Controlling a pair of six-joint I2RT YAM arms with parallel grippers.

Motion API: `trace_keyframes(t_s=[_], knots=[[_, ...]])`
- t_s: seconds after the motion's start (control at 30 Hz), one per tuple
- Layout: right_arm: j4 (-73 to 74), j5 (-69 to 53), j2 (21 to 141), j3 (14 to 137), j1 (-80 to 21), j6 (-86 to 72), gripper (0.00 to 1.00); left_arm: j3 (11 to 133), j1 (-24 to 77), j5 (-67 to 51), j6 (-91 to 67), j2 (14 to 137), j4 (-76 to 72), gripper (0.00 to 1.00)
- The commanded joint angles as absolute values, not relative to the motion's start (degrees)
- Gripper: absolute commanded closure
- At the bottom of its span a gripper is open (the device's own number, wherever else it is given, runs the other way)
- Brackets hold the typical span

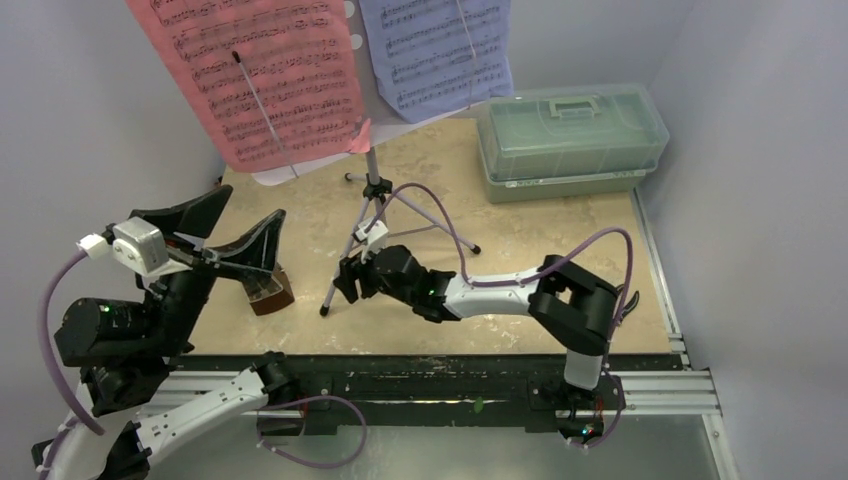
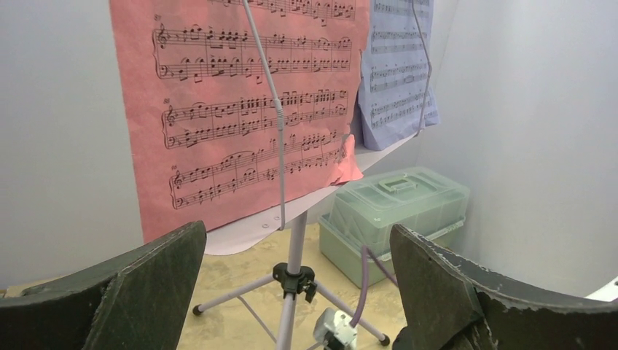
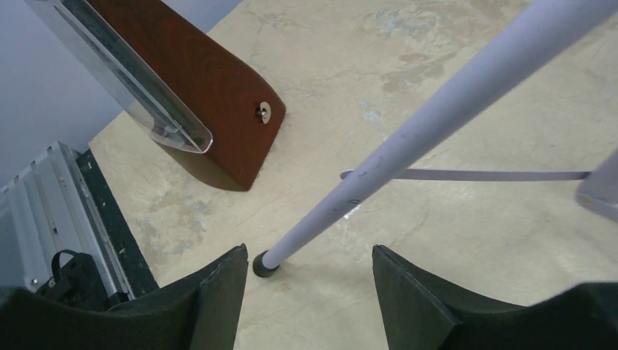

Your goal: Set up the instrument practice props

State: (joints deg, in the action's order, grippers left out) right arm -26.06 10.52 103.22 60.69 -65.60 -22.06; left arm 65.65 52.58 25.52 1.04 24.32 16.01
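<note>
From above, the left pincer [image 1: 255, 202] gapes wide and empty, with the metronome [image 1: 270, 292] just below it. The right pincer [image 1: 345, 282] sits low against the stand [image 1: 372, 190].

Left wrist: the pink sheet [image 2: 240, 109] hangs ahead.

Right wrist: the leg's foot [image 3: 264, 264] lies between part-open fingers, untouched. Close squarely on it and shift gently, so the stand does not tip.

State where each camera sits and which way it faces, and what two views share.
Top external: above and behind the bases, looking down on the table; both arms show, with left end effector and right end effector.
Left wrist: raised, facing forward at the pink sheet and green box; own fingers at the bottom.
Right wrist: low, tilted down at the stand leg and metronome; own fingers show.
Both wrist views share the music stand.
</note>
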Motion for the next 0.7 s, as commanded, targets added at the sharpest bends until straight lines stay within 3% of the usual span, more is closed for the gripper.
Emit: trace_keyframes(t_s=[0.0,0.1,0.23,0.43,0.67], knots=[[-27.71,13.51,107.29,66.25,-66.52,-28.32,0.34,67.51,52.73,25.16,0.44,23.35,17.63,0.03],[-27.74,11.03,110.73,68.08,-66.53,-30.21,0.4,67.89,52.73,24.19,0.44,23.58,18.77,0.03],[-27.3,10.97,114.66,70.57,-66.62,-32.73,0.63,67.7,52.74,23.73,0.44,23.82,20.46,0.02],[-28.98,15.7,117.15,70.87,-66.62,-34.09,0.63,67.54,52.73,22.59,0.44,23.75,21.07,0.02],[-28.37,17.66,120.49,73.53,-66.45,-38.15,0.81,66.99,52.73,22.66,0.69,23.77,21.01,0.03]])
